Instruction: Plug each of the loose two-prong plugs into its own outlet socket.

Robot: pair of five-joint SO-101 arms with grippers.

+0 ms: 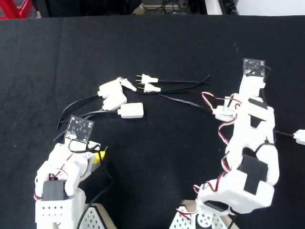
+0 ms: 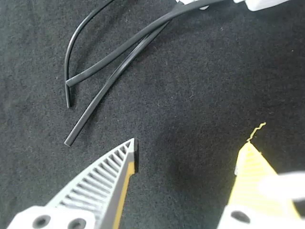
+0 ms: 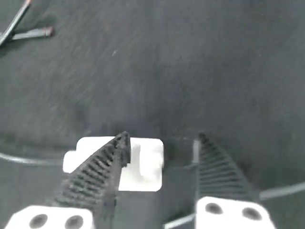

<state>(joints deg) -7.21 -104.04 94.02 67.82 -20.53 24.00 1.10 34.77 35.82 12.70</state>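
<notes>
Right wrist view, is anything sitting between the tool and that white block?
Nothing visible does. The right tool is open just above the white block, which lies on the black cloth, with one finger crossing in front of it.

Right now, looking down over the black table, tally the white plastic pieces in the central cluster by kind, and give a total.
White two-prong plugs, black cords: 2
White plastic socket blocks: 3
Total: 5
A small white piece beside the top block is unclear and not counted.
</notes>
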